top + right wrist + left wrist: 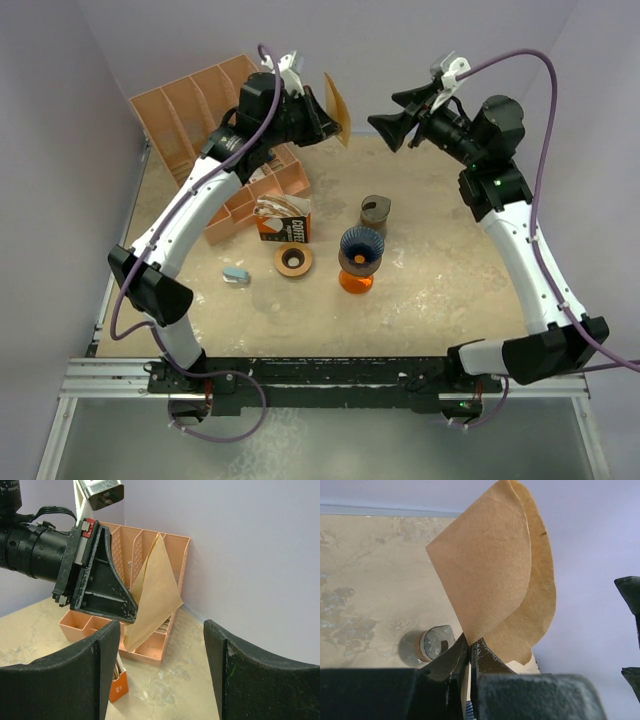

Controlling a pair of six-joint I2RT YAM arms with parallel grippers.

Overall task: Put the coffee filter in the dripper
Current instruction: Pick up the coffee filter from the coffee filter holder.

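Filter is off the bench, up in the air near the back wall, pinched at its lower corner by the left tool, which is clamped tight on it. Right tool faces it from just beside, jaws wide apart, holding nothing, not touching the paper. Dripper sits mid-bench, empty, well apart from the filter. My read: pick done; carry-over and seating in the dripper not yet done.

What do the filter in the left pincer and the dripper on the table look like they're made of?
Coffee filter, pinched in the left pincer: thin unbleached brown paper, matte, fine grainy texture, curling edge. Dripper: dark blue ribbed cone, possibly ceramic or plastic; too small to tell.
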